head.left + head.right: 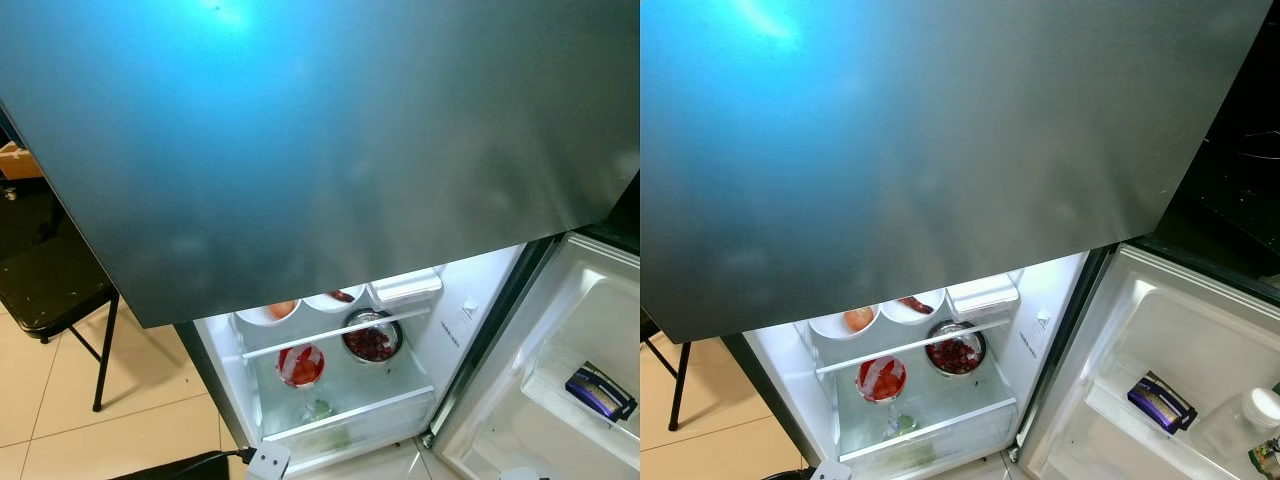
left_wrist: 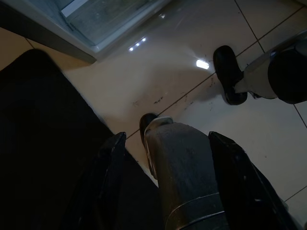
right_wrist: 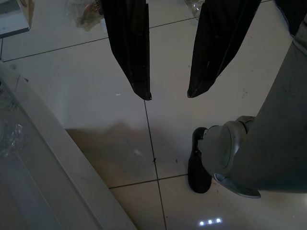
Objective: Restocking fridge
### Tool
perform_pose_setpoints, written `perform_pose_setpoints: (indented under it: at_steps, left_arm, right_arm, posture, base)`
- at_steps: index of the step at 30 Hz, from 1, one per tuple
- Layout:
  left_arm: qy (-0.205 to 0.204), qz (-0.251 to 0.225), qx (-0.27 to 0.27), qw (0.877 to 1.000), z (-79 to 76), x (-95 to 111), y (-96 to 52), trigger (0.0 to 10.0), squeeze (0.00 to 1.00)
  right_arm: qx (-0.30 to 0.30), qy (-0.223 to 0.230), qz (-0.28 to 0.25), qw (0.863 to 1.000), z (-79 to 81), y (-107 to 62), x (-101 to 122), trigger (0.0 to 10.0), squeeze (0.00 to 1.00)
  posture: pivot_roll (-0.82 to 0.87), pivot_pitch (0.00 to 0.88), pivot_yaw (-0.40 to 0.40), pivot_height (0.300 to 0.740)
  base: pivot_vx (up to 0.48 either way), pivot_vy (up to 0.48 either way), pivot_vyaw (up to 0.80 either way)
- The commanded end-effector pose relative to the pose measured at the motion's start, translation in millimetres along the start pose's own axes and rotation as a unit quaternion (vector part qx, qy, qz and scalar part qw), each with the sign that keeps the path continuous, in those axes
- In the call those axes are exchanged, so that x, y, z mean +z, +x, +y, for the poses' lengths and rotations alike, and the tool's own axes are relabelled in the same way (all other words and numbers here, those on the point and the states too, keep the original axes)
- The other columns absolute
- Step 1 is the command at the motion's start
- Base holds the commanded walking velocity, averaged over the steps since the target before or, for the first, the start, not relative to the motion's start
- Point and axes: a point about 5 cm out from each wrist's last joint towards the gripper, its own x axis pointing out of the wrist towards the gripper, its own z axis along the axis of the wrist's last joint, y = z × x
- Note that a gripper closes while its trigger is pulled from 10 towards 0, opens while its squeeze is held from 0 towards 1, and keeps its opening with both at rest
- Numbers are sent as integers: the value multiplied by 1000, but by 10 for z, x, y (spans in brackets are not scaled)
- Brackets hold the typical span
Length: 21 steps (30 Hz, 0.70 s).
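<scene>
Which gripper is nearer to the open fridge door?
Right. The right gripper hangs just beside the door's lower edge; the left gripper hangs farther off, before the fridge body.

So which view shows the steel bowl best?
The right eye view: the steel bowl with its dark red contents sits midway across the picture. The left eye view shows it too, about as large. The wrist views face the floor.

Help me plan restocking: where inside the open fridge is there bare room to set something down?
Free: the lower shelf to the right of the red-topped container, and the door bin left of the dark blue packet. Crowded: the upper shelf, where two white bowls and a white tray sit close together.
</scene>
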Motion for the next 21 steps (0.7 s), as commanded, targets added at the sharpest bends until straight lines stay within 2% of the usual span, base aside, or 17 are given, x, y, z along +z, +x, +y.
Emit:
perform_pose_setpoints:
  at_steps: [1, 21]
  left_arm:
    - [-2, 9, -2, 1000, -21, -41, -1, 10000, 0]
    - [-3, 9, -3, 1000, -27, -39, 1, 10000, 0]
  right_arm:
    - [2, -1, 4, 1000, 15, 0, -16, 10000, 0]
    - [2, 1, 4, 1000, 9, 0, -17, 10000, 0]
  posture:
    - [-10, 0, -49, 740]
    - [-10, 0, -49, 740]
  base:
    - [0, 0, 0]
    - [0, 0, 0]
